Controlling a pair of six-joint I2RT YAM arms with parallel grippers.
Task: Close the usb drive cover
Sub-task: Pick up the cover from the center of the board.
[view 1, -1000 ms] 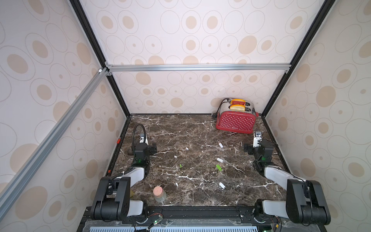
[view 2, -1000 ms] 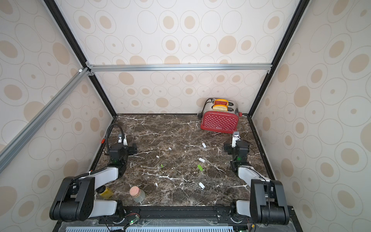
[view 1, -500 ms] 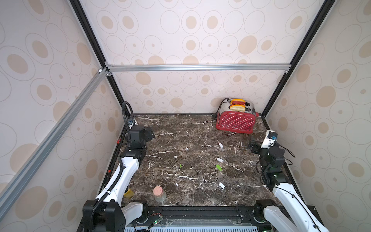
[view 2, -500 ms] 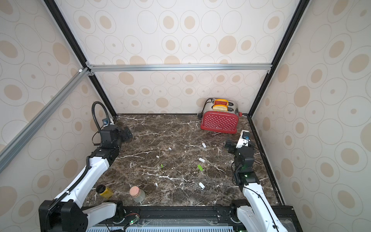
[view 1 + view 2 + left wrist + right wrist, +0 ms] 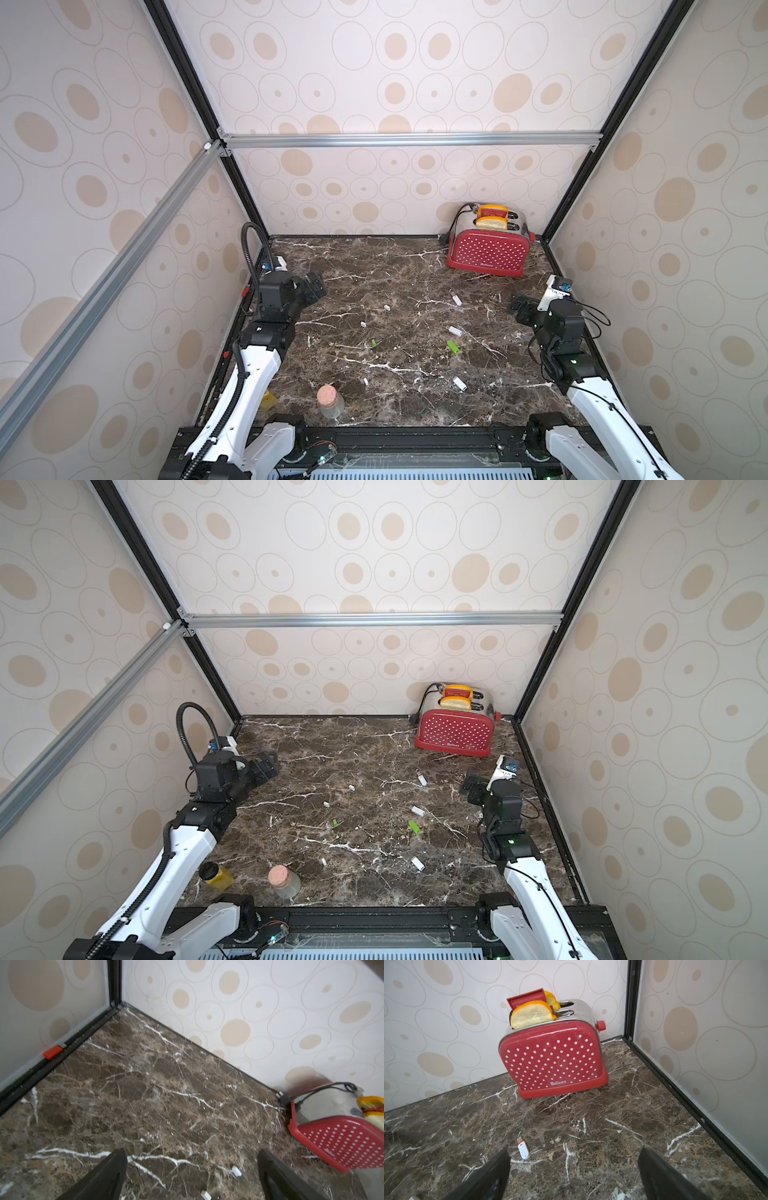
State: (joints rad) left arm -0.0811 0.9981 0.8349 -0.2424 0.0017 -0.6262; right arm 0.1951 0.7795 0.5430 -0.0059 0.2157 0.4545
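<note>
**Both grippers wide open above the counter, usb drives lying loose and untouched**

A white usb drive (image 5: 522,1150) with an orange band and its metal plug bare lies flat on the marbled counter (image 5: 612,1109), between the right gripper (image 5: 574,1151) and the red dotted toaster (image 5: 554,1059). Its plug points toward the toaster. In the right wrist view it sits just ahead of the tip of one of the fingers (image 5: 492,1178), apart from it. In both top views the same drive (image 5: 456,300) lies inward of the right gripper (image 5: 519,307), well apart from it.

More drives lie toward the middle of the counter: two white ones (image 5: 455,331) (image 5: 459,383) and a green usb drive (image 5: 453,347). Small white caps (image 5: 387,308) (image 5: 363,324) (image 5: 365,381) and a green cap (image 5: 374,343) are scattered to their left, none of them on a drive.

The right gripper is spread wide, holds nothing and touches nothing. The left gripper (image 5: 316,286) hangs over the far left part of the counter, its jaws equally wide apart and empty. In the left wrist view two of the white caps (image 5: 236,1171) (image 5: 205,1195) lie on the counter in the span between its fingers (image 5: 108,1176), out of contact with them.

A corked jar (image 5: 330,401) stands near the front edge, with a yellow jar (image 5: 216,875) beside it by the left arm.
</note>
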